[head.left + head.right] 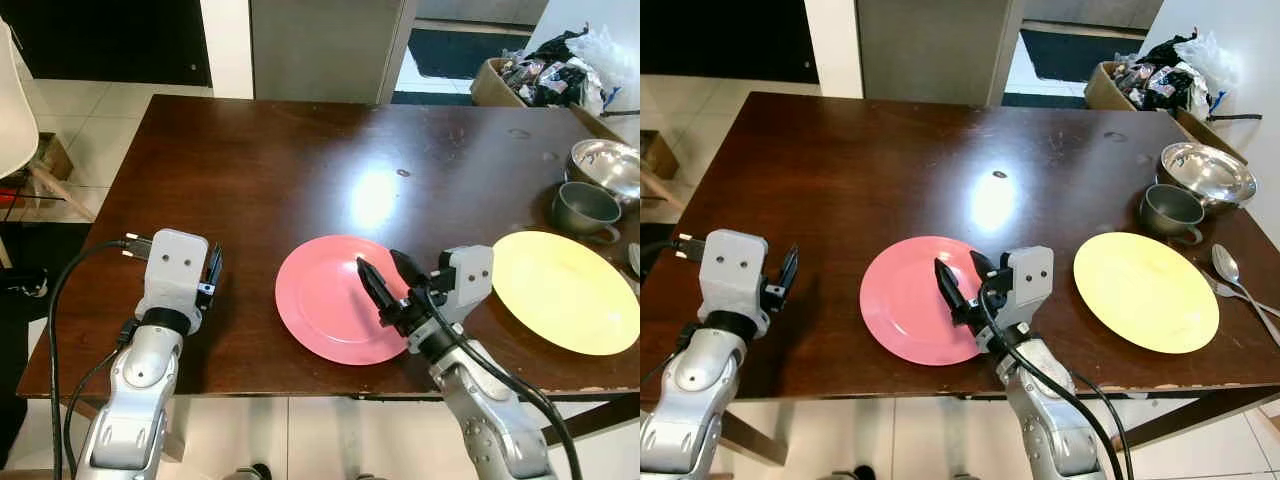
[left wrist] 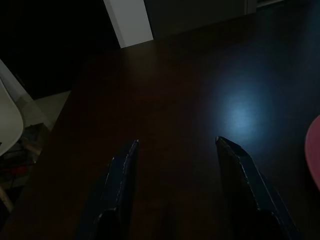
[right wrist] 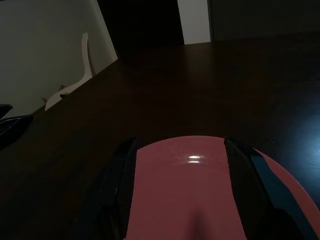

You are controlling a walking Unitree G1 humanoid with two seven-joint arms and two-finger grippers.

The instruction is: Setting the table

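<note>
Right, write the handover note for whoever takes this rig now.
Right end effector: open, empty, over the near right part of the pink plate.
Left end effector: open, empty, over bare table left of that plate.
Yellow plate lies to the right; cup and steel bowl behind it, spoons at the right edge.
Done: two plates down.
Left: likely cup, bowl and spoons to place.

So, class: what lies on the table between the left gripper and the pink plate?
Nothing: in the left eye view, only bare dark wood separates the left gripper from the pink plate. The table is empty along that stretch.
</note>
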